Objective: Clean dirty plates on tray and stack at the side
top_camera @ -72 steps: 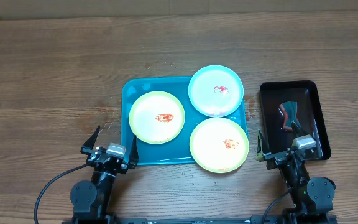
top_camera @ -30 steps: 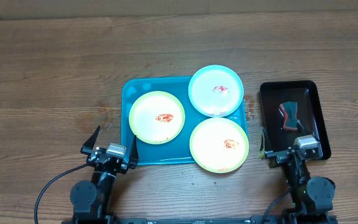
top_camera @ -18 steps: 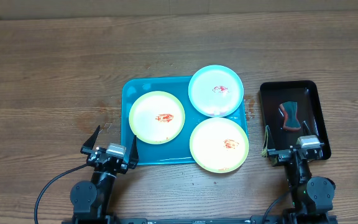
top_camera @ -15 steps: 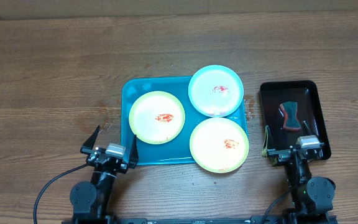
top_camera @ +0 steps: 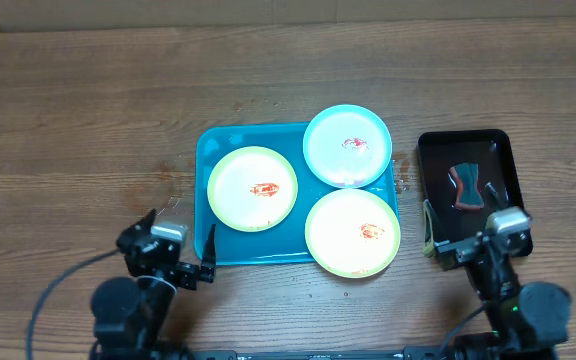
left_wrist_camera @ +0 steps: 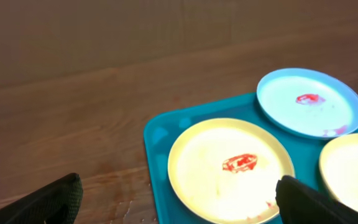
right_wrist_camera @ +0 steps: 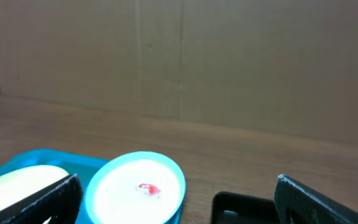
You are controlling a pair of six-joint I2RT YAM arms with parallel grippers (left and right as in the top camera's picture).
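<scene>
"While both arms hang at the table's (top_camera: 88, 90) near edge, look at the left gripper (top_camera: 171, 250): jaws spread wide, nothing between them."

"Same for the right gripper (top_camera: 468, 238). It's fully spread and empty, poised over the near end of the black tray (top_camera: 423, 150). A dark-and-red pad (top_camera: 465, 187) lies in there."

"Now the turquoise tray (top_camera: 213, 140). There's 1 yellow-green plate (top_camera: 253, 188) flat inside, by its left edge, red smear in the centre."

"The blue plate (top_camera: 347, 146) overhangs the far right corner, and the second yellow-green plate (top_camera: 353, 233) overhangs the near right corner. Those 2 are smeared red too."
</scene>
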